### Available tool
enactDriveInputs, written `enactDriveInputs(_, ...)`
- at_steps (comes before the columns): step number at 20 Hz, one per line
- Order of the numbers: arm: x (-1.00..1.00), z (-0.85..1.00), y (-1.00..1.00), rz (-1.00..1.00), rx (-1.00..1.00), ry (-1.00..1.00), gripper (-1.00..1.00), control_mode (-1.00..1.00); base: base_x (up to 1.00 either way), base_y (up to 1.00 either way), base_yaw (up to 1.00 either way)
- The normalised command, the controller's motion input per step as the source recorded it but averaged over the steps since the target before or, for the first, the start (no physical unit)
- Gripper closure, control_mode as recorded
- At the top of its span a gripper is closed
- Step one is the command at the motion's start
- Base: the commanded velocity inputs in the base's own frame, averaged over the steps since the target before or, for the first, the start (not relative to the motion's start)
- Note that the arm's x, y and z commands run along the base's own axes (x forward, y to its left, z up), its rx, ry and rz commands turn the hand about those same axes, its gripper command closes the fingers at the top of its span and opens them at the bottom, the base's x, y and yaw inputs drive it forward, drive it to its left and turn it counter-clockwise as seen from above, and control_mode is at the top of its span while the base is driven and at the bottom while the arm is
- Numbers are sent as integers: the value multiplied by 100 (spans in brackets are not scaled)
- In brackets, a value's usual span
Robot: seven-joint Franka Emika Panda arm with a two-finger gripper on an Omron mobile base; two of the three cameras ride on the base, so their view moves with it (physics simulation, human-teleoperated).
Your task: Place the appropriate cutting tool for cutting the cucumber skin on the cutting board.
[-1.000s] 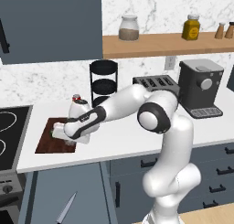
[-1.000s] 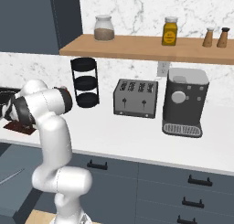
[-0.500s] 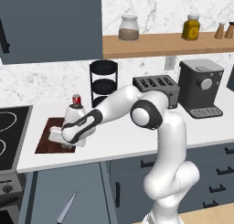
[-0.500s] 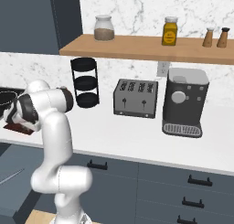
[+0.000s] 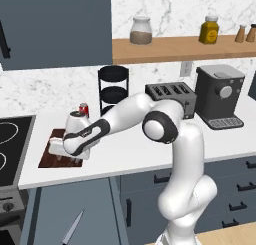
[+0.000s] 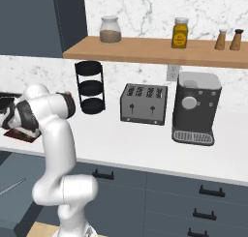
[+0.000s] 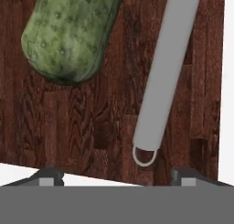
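My claw (image 7: 116, 175) hangs low over the cutting board (image 7: 109, 127), fingers spread wide, one tip at each lower corner of the hand view, nothing between them.

The peeler (image 7: 162, 81) lies flat on the board in the gap ahead of my fingertips, touching neither. Pale grey handle runs lengthwise up the hand view; small loop end points back toward my hand.

The cucumber (image 7: 68, 33) lies on the same board, beside the peeler on its left in the hand view, apart from it with bare wood between. Green, bumpy skin, rounded end toward me.

Left base view: my arm reaches out and down to the left; the hand (image 5: 67, 145) sits over the dark red-brown board (image 5: 50, 156), which lies on the white counter (image 5: 130, 154) just right of the stove (image 5: 12, 144). A small red can (image 5: 83, 109) stands behind the board.

Farther right along the counter: black tiered rack (image 5: 113, 89), toaster (image 5: 172, 96), coffee machine (image 5: 220, 96). Shelf (image 5: 180, 48) above carries jars.

A long knife (image 5: 71, 227) with silver blade lies in the open drawer below the counter, well apart from the board.

Right base view: my arm (image 6: 41, 110) covers most of the board; one corner (image 6: 19, 136) shows at far left.
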Motion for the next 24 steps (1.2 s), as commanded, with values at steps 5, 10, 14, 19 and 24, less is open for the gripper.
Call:
enactDriveInputs(5,-49,30,0,0,0,0,-100,-100,0,0,0)
enactDriveInputs(10,-44,37,-12,0,0,0,-100,-100,0,0,0)
enactDriveInputs(14,-42,42,-31,0,0,0,-100,-100,0,0,0)
enactDriveInputs(19,-35,35,-50,0,0,0,-100,-100,0,0,0)
enactDriveInputs(24,-28,36,-64,0,0,-1,-100,-100,0,0,0)
